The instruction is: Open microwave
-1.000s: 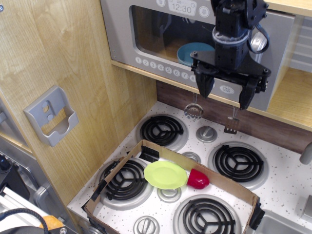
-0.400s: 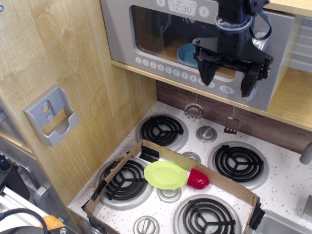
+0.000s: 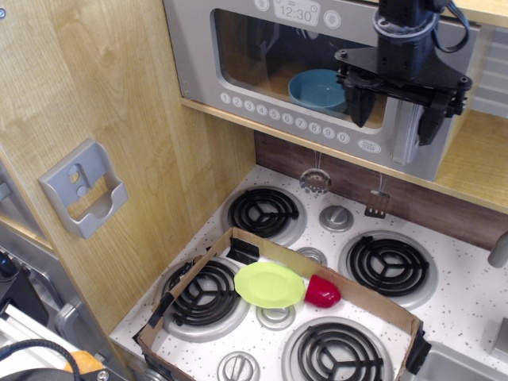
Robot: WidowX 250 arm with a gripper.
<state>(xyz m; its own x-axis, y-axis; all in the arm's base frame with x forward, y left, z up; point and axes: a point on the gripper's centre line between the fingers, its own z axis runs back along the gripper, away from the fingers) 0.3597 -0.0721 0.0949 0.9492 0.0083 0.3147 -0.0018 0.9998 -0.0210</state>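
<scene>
light: bright, even | shadows: soft, faint | glare: slight on microwave [image 3: 262, 55] window | focus: sharp

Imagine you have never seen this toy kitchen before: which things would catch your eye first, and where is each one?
First, the black robot hand at the upper right, fingers spread open in front of the grey microwave, near its silver handle. Behind the shut door's window sits a blue bowl. Lower down, a lime-green plate and a red cup lie inside a shallow cardboard tray on the speckled stovetop.
</scene>
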